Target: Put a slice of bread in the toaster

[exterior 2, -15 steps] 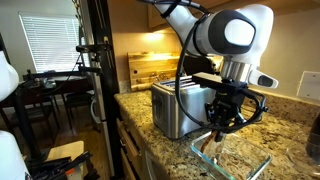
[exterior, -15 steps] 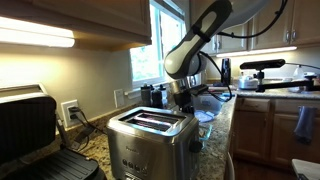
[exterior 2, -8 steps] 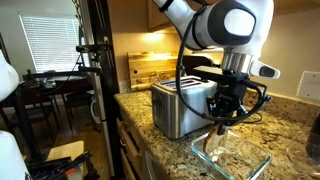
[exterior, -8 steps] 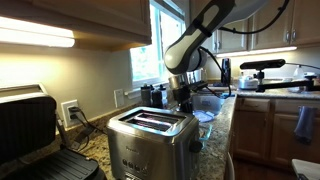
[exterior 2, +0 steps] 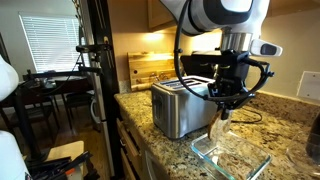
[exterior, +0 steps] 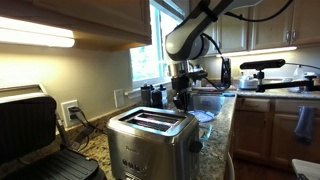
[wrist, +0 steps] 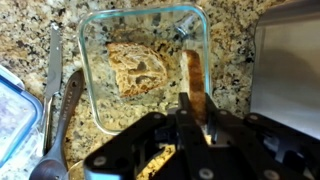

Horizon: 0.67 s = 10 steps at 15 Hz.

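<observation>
From my wrist view, the gripper (wrist: 195, 110) hangs over the glass dish (wrist: 83, 60), with the slice of bread (wrist: 193, 75) clamped on edge between its fingers. A second slice (wrist: 135, 68) lies flat in the dish. The toaster (wrist: 290, 70) stands just right of the dish, and a knife (wrist: 54, 70) lies left of it. In an exterior view, the grill press (exterior: 30, 125) sits left of the toaster.

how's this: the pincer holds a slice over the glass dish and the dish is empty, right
No, the dish isn't empty: the wrist view shows a second slice lying flat in it. The pincer does hold a slice over it.
</observation>
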### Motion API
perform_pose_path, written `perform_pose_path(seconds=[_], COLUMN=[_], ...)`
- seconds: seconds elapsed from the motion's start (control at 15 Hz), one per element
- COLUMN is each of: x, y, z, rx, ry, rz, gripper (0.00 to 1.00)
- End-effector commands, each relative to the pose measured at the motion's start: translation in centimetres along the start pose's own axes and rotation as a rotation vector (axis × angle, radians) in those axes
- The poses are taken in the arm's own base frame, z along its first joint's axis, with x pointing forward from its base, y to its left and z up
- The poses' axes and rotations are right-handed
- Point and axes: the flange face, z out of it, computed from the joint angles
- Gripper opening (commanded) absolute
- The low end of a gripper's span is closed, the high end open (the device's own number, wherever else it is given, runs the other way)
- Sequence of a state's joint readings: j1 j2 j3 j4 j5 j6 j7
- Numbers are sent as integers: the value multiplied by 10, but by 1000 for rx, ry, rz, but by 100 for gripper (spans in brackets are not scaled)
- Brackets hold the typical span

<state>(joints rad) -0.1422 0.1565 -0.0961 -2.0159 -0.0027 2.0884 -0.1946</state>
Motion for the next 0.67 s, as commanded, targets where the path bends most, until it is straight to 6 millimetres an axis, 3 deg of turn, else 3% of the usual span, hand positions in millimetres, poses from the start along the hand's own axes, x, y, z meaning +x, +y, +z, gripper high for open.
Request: perform_pose_path(seconds=[0.0,0.6], x=[-19,-44], y=[-4,-17], z=[-17,-60], rx=[-4,-21], ry=[10,66], rz=[0,-18], gripper=[7,7])
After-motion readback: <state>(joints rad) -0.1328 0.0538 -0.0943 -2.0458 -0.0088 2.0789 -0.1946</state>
